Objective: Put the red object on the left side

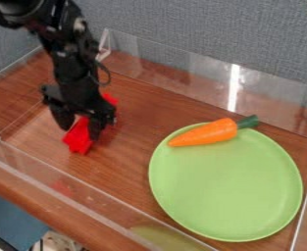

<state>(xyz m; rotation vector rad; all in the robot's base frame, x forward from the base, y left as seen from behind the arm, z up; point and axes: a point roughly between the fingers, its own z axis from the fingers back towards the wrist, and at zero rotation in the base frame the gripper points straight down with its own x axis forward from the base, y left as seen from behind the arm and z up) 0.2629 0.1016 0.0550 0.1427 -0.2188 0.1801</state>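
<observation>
I see my claw clenched on the red object at the worktop's left, well apart from the green plate and carrot.

Red object, tilted, left of centre

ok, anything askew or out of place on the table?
Nothing stands out. The carrot lies on the green plate, overhanging its far rim, and the gripper is shut on the red object at the left. No spills or damage.
</observation>
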